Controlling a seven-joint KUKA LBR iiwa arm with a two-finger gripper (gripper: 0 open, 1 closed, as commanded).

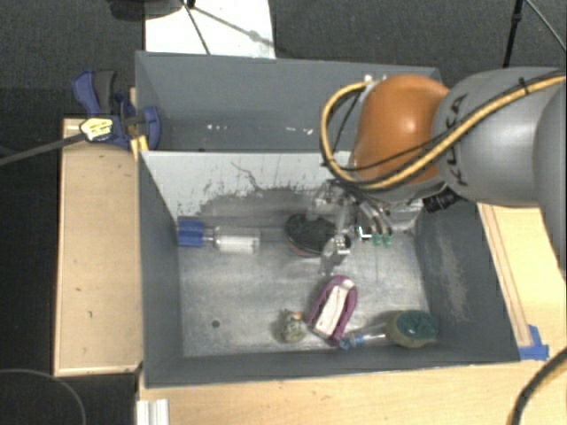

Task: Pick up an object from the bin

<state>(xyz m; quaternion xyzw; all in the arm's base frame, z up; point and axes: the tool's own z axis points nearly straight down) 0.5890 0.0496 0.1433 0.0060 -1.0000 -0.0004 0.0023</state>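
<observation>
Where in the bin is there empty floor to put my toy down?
Biggest bare patch: the front-left floor, between the blue-capped bottle and the small round lump. A narrower strip runs along the right wall. Crowded: the middle, where the end effector hangs by a dark disc, and the front, with the purple-and-white packet and teal-capped thing.

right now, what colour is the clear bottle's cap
Blue. The cap of the clear bottle shows best in the camera view.

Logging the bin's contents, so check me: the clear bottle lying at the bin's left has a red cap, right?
Not red. The camera view shows the clear bottle lying at the left of the bin with a blue cap.
</observation>
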